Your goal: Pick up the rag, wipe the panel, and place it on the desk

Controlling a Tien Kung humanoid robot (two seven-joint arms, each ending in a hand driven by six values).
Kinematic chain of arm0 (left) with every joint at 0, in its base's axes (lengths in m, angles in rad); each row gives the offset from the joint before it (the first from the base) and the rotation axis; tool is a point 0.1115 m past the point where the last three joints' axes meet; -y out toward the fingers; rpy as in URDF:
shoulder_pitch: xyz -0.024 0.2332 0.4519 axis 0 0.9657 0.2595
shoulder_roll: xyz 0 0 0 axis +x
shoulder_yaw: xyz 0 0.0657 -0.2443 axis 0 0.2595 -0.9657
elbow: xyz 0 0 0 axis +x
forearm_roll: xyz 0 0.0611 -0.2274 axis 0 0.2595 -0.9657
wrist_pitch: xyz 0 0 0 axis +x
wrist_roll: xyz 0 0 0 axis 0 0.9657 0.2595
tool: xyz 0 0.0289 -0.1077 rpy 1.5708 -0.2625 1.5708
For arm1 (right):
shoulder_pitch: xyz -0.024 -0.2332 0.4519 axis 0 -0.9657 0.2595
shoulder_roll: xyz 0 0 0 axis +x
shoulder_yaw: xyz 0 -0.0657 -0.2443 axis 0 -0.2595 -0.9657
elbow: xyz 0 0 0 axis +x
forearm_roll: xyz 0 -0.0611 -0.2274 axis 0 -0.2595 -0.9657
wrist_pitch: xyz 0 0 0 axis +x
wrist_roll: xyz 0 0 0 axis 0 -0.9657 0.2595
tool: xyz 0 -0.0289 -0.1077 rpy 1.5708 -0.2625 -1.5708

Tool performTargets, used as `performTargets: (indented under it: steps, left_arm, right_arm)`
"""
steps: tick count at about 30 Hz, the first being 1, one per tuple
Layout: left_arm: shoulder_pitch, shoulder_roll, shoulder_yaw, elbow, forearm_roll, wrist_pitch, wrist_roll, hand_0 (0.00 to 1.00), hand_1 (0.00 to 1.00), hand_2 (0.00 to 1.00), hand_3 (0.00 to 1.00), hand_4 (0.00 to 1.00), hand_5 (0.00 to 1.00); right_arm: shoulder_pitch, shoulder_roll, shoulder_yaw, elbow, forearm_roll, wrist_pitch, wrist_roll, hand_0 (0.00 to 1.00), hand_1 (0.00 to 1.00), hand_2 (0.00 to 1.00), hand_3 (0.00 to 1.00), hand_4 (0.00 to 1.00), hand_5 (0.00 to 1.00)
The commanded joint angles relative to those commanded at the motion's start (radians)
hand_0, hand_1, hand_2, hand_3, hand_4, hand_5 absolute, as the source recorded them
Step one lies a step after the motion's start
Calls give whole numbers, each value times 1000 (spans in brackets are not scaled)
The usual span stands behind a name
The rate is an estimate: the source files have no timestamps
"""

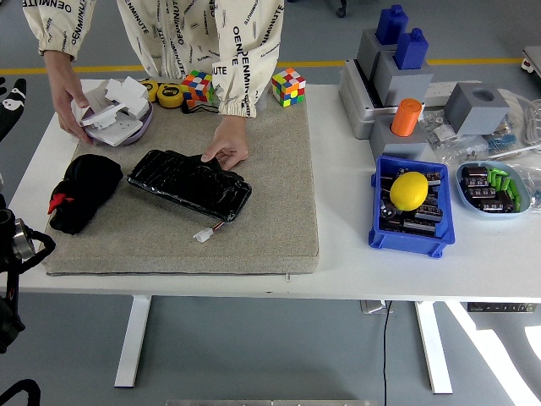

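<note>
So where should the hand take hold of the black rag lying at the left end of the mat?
Grip the crumpled black rag at its bulging middle, coming from above on the near left side. It lies heaped on the grey felt mat, apart from the glossy black panel that a person's hand touches, so that side looks free.

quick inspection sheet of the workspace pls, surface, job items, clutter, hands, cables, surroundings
surface: white table with a beige mat on its left half
job's things: black rag bunched at the mat's left; black panel mid-mat, steadied by a person's hand
clutter: two puzzle cubes, blue bin holding a yellow lemon, orange cylinder, grey blocks
grippers: left arm at the left edge, hand unclear; right not seen
cables: short lead with white plug by the panel
surroundings: grey floor, yellow line
</note>
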Motion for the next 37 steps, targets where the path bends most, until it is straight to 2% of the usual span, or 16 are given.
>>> performTargets:
  steps: [11, 37]
  left_arm:
    - [-20, -3, 45, 4, 1, -1, -2, 404, 548, 550, 576, 838, 146]
    - [-20, -3, 64, 3, 0, -4, 3, 404, 546, 550, 575, 834, 145]
  right_arm:
    - [-26, 23, 73, 0, -26, -3, 2, 525, 554, 491, 520, 843, 352]
    - [-20, 14, 39, 0, -13, 1, -1, 525, 554, 490, 520, 840, 354]
